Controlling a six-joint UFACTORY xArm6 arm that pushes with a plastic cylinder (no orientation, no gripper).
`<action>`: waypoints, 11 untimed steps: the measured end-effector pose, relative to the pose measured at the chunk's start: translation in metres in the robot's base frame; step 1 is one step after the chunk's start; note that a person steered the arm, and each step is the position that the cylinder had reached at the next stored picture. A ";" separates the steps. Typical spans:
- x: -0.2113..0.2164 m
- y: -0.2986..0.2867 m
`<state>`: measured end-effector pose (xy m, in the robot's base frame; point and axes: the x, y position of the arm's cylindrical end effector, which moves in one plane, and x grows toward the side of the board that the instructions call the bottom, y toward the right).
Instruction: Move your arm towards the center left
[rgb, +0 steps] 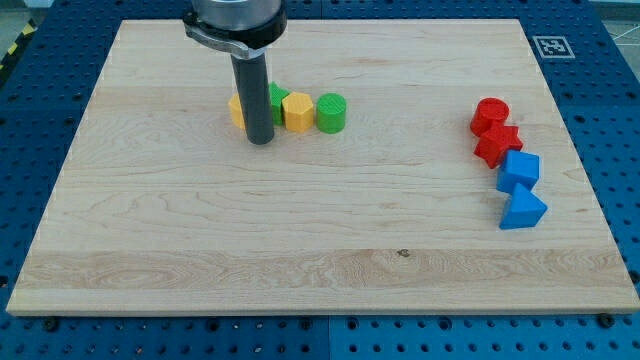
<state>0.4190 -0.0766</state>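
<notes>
My dark rod comes down from the view's top, and my tip (260, 140) rests on the wooden board (200, 250) left of centre in the upper half. Right behind it stands a row of blocks: a yellow block (236, 110) partly hidden by the rod, a green block (278, 100) also partly hidden, a yellow hexagonal block (297, 111) and a green cylinder (331, 112). My tip is just below the gap between the first yellow block and the yellow hexagon, touching or nearly touching them.
At the view's right stands a column of blocks: a red cylinder (490, 113), a red star-like block (497, 144), a blue block (519, 170) and a blue triangular block (522, 211). A fiducial marker (551, 45) sits at the board's top right corner.
</notes>
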 end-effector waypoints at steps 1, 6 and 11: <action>0.000 -0.010; 0.000 -0.114; 0.012 -0.114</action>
<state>0.4309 -0.1902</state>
